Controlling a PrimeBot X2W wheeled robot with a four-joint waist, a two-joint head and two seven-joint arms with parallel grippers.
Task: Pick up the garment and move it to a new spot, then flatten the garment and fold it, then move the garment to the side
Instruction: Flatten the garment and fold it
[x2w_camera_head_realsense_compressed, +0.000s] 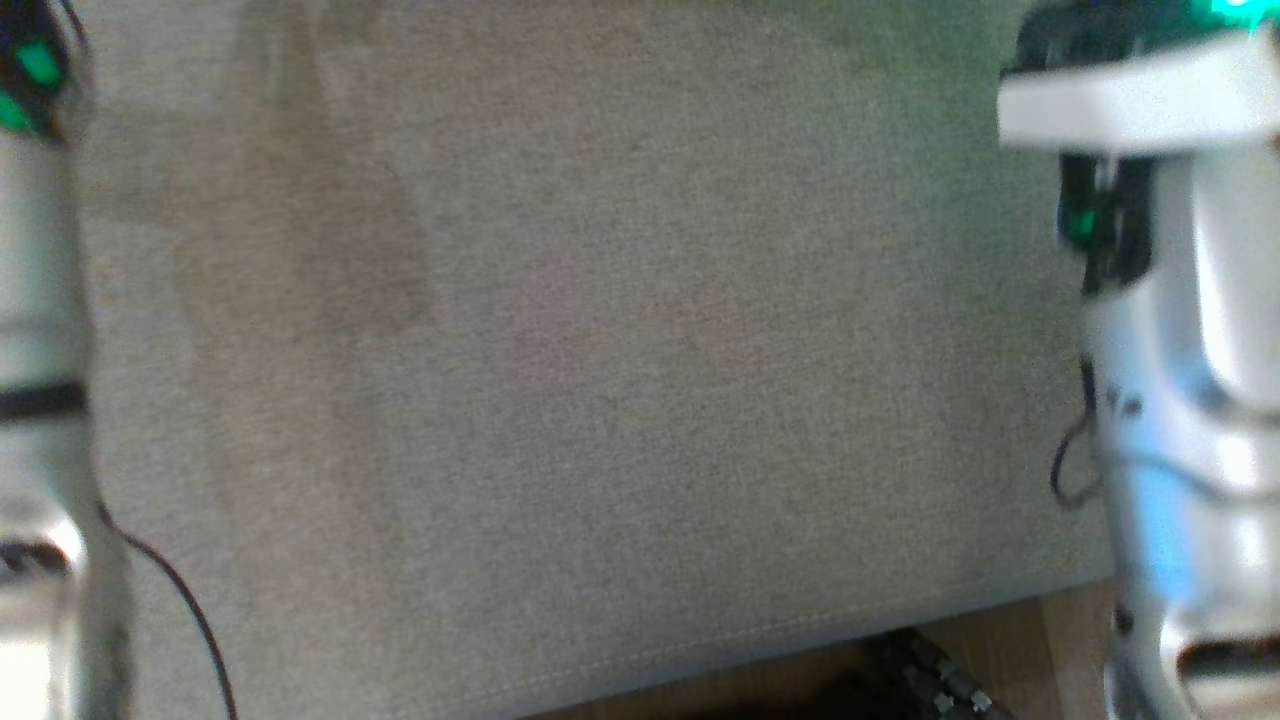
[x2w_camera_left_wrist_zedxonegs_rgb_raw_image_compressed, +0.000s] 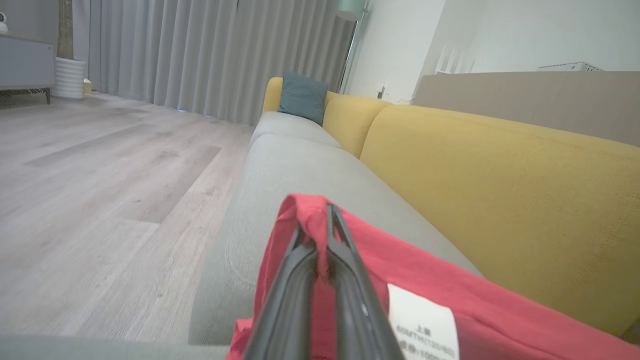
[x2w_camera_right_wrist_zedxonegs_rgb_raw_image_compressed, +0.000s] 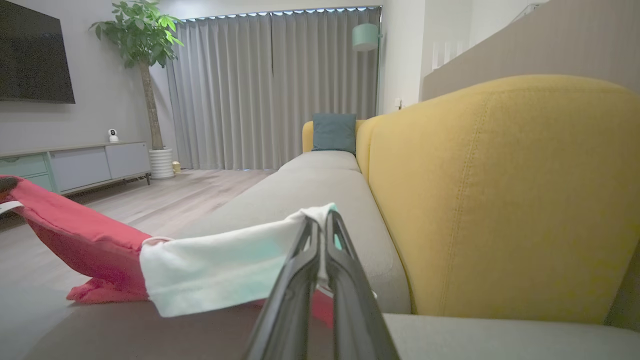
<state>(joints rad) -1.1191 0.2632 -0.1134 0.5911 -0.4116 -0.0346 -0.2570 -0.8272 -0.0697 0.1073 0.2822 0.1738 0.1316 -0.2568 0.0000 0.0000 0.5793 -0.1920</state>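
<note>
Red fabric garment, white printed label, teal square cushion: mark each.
Red fabric garment (x2w_camera_left_wrist_zedxonegs_rgb_raw_image_compressed: 475, 305), left wrist view, flat panel.
White printed label (x2w_camera_left_wrist_zedxonegs_rgb_raw_image_compressed: 422, 322), left wrist view, middle.
Teal square cushion (x2w_camera_right_wrist_zedxonegs_rgb_raw_image_compressed: 334, 132), right wrist view, front face.

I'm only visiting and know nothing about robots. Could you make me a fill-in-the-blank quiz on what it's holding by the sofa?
1. The left gripper is shut on the ___ part of the garment.
2. The right gripper is shut on its ___ part.
3. The sofa backrest is ___, above a grey seat.
Missing words: red; white; yellow.
</note>
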